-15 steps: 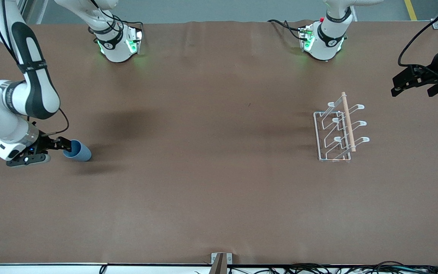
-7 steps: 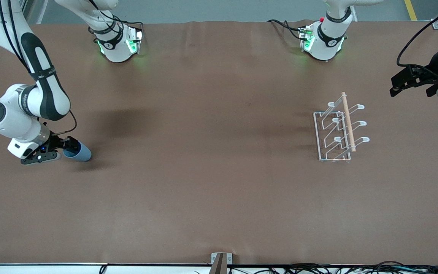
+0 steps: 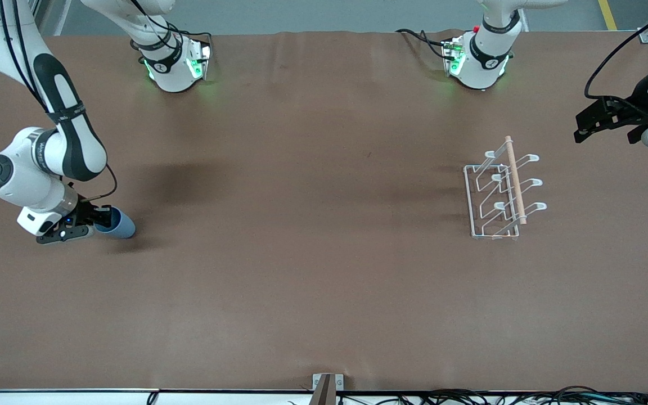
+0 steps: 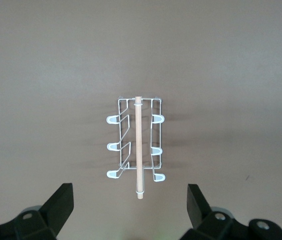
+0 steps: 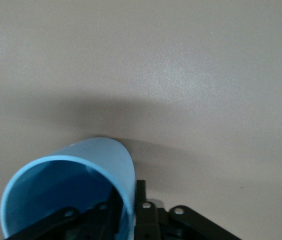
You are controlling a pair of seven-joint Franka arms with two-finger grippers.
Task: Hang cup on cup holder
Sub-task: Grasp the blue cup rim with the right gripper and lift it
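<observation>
The light-blue cup (image 3: pixel 120 225) lies on its side on the table at the right arm's end. My right gripper (image 3: pixel 100 217) is at its open mouth, low over the table. In the right wrist view, one finger is inside the cup (image 5: pixel 83 172) and one outside, and the right gripper (image 5: pixel 128 199) is closing on the cup's wall. The white wire cup holder (image 3: pixel 501 194) with its wooden rod stands toward the left arm's end. My left gripper (image 3: pixel 584 126) is open and empty in the air near that end. The left wrist view shows the cup holder (image 4: pixel 137 145) between the spread fingers of the left gripper (image 4: pixel 131 206).
The brown table cover (image 3: pixel 313 253) is bare between the cup and the cup holder. The two arm bases (image 3: pixel 175 62) stand along the edge farthest from the front camera. Cables lie along the nearest edge.
My right arm came down and the right gripper slid onto the cup's rim, closing on its wall. The cup has stayed in place. The left gripper drifted slightly.
</observation>
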